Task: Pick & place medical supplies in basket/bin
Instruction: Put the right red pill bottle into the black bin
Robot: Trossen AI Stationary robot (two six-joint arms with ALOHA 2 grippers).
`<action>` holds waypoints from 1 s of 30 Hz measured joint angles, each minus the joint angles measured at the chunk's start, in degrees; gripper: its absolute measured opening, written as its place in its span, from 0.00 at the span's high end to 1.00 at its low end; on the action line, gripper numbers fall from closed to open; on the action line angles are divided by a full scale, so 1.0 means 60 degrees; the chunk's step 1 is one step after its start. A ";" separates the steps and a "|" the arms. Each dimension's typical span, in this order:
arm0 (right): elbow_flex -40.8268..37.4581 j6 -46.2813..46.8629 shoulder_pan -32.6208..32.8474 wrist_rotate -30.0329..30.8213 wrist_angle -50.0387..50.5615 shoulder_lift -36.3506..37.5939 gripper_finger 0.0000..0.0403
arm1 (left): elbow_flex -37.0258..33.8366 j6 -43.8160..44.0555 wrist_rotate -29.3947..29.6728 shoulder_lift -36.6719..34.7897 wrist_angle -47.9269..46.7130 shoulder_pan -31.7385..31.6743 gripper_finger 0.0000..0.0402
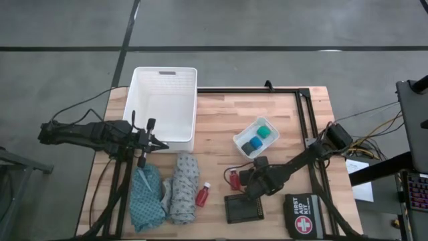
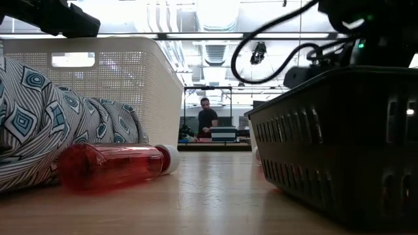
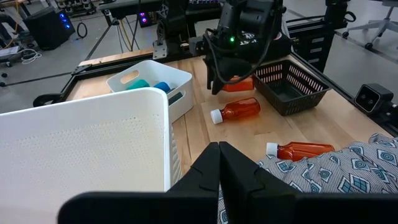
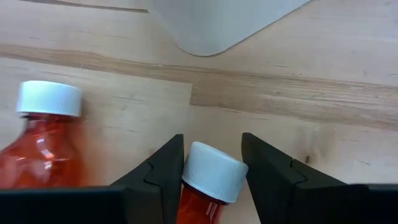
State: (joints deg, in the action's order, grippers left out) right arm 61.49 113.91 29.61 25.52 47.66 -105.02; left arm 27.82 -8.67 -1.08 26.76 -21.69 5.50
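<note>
Three small red bottles with white caps lie on the wooden table [image 1: 281, 107]. One bottle [image 1: 202, 195] rests on its side just beside the grey patterned cloth [image 1: 182, 187], well apart from the other two. A second bottle [image 3: 235, 111] lies on the wood near the black slotted basket [image 1: 243, 207]. The third bottle [image 4: 208, 183] sits between the fingers of the right gripper [image 4: 211, 165], whose two dark fingers [image 4: 163, 171] press against its white cap on either side, so the gripper is clamped on it, low over the table beside the black basket. Two cloths lie side by side at the near left of the table: the teal cloth [image 1: 146, 198] and the grey patterned one, touching each other. A small shallow white tray [image 1: 255, 138] holds three pieces, one green piece [image 1: 265, 132], one blue piece [image 1: 253, 145] and one dark grey piece, close together. The large white basket [image 1: 164, 102] stands at the far left of the table, nothing visible in it. The left gripper [image 1: 159, 144] hovers just by the basket's near corner, above the cloths, its fingers pressed together and holding nothing. One black first aid pouch [image 1: 303, 215] lies at the near right edge.
</note>
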 joint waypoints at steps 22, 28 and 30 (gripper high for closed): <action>0.0000 -0.0776 0.0026 -0.0092 0.0026 0.1573 0.65 | -0.0002 0.0000 -0.0004 0.0000 0.0000 0.0000 0.99; 0.0412 -0.0954 0.0088 -0.0517 0.0115 0.1585 0.65 | 0.0001 0.0000 -0.0001 0.0000 0.0000 0.0000 0.99; 0.0678 -0.1008 0.0148 -0.0539 0.0459 0.1571 0.65 | -0.0002 0.0000 -0.0002 -0.0002 0.0000 0.0000 0.99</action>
State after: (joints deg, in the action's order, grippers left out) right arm 65.57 107.86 30.50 22.28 50.41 -95.59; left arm 27.81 -8.67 -1.09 26.75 -21.69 5.50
